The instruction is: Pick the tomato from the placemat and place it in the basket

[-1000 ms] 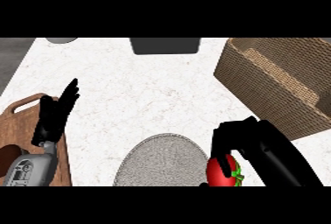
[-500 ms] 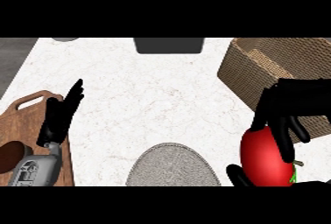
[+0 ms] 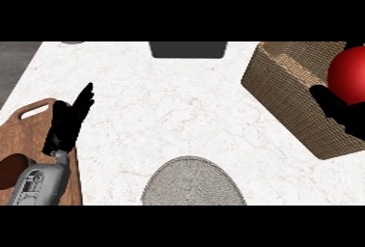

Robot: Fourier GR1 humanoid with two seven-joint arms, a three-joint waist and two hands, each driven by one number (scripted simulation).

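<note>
A red tomato (image 3: 348, 72) hangs at the right edge of the head view, over the woven basket (image 3: 285, 79). My right hand (image 3: 339, 111) is curled under and round it, partly cut off by the frame. The grey oval placemat (image 3: 191, 183) lies bare at the bottom centre of the white counter. My left hand (image 3: 68, 124) rests open, fingers up, above the wooden board at the left.
A wooden cutting board (image 3: 28, 140) with a handle hole lies at the left edge, a dark round thing (image 3: 10, 166) on it. A dark grey box (image 3: 189, 49) stands at the counter's back edge. The counter's left edge shows at the top left.
My right hand has lifted the tomato from beside the placemat up and to the right, over the basket. The view has shifted, and the left hand has stayed put.
</note>
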